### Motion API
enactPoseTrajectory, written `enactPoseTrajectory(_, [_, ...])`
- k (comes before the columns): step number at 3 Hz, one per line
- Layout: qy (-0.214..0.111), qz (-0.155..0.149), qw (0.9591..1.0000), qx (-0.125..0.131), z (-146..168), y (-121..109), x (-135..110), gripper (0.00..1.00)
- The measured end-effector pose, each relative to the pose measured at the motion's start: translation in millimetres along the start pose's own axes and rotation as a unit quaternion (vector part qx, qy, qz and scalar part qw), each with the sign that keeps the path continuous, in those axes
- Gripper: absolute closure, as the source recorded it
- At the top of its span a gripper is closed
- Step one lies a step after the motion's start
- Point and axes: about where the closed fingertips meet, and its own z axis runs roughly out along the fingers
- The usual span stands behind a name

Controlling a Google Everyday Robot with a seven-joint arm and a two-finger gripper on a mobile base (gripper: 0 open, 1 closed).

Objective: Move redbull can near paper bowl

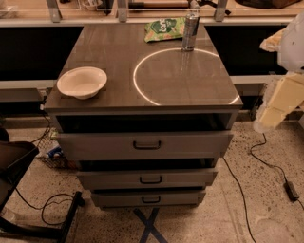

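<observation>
The redbull can (190,32) is slim and silver-grey and stands upright at the far right of the grey cabinet top (118,61), on the rim of a bright light ring. The white paper bowl (82,82) sits at the near left corner, far from the can. My gripper (193,4) shows as a pale part at the frame's right edge, off to the right of the cabinet. My arm's pale links (281,97) hang at the right edge, off the cabinet.
A flat green snack bag (165,28) lies just left of the can at the back. The cabinet has three drawers (145,144) slightly open below. Cables (256,156) run over the floor at right. A dark chair base (19,166) stands at lower left.
</observation>
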Motion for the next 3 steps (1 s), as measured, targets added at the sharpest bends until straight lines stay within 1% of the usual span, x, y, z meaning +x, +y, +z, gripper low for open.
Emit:
enactPoseTrajectory(1, [-0.071, 0.059, 0.9948, 0.043, 15.7, -29.8, 20.7, 0.0])
enactPoseTrajectory(2, [-0.168, 0.107, 0.9758, 0.089, 24.9, -72.5, 25.9, 0.0])
enactPoseTrajectory(3, [-0.255, 0.165, 0.9435, 0.131, 35.4, -120.1, 12.9, 0.0])
